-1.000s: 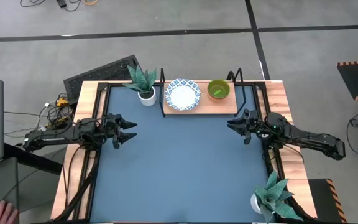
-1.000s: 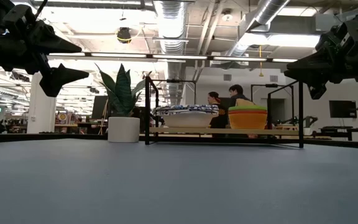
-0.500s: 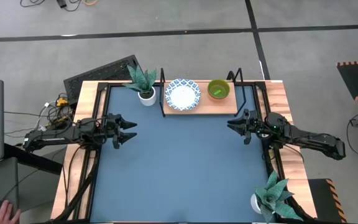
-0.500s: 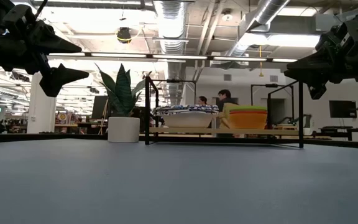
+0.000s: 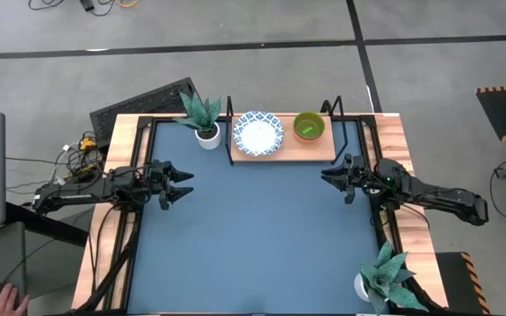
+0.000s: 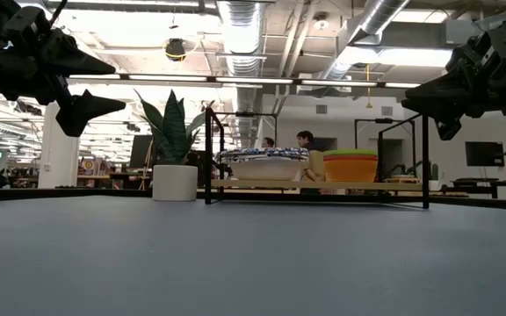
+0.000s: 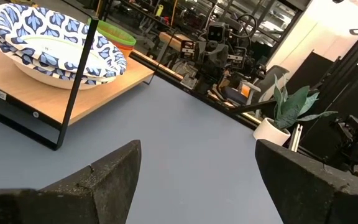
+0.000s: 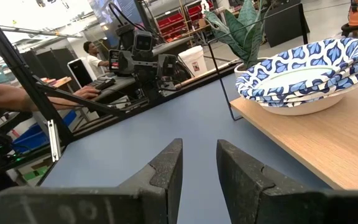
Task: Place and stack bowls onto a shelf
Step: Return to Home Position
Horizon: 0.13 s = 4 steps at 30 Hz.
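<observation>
The shelf [image 5: 323, 149] stands at the table's far edge. On its left part rests a stack of white bowls with blue patterned rims [image 5: 258, 133], [image 7: 48, 43], [image 8: 303, 74]. To their right sits a stack of plain bowls, green on top [image 5: 308, 126], with yellow and red below it in the low view [image 6: 351, 165]. My left gripper [image 5: 191, 184], [image 7: 197, 149] hovers open above the table's left side. My right gripper [image 5: 324, 180], [image 8: 199, 146] hovers above the right side, its fingers a narrow gap apart. Both point inward and touch nothing.
A potted plant [image 5: 202, 118] stands just left of the shelf, and another [image 5: 385, 276] at the near right corner. The blue-grey tabletop [image 5: 253, 228] stretches between the arms. People show in the room behind [image 6: 304, 140], and a hand at the picture's lower left [image 5: 3, 300].
Both arms and the bowls have kept still. The people in the room behind the shelf have walked leftward in the low view.
</observation>
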Motion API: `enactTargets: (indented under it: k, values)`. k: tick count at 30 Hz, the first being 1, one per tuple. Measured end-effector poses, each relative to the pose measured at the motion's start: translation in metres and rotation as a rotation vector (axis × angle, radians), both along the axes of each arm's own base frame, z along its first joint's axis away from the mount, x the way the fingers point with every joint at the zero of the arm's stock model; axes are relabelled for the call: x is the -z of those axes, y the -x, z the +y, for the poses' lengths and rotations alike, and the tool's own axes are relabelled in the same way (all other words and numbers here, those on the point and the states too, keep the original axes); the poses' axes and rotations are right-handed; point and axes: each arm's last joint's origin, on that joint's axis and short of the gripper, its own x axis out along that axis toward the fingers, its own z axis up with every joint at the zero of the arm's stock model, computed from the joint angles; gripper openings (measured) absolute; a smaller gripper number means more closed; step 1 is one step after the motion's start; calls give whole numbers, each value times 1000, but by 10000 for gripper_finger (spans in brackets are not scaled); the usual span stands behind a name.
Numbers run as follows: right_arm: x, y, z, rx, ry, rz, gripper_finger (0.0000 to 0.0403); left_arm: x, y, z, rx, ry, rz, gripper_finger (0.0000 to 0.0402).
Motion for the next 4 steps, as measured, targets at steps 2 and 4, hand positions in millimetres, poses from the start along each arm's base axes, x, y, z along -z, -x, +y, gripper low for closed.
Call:
enactTargets:
  k: [2,4]
  values:
    - [0,0,0,0,0,0,123,0,0,0,0,0,0,300]
    - [0,0,0,0,0,0,123,0,0,0,0,0,0,300]
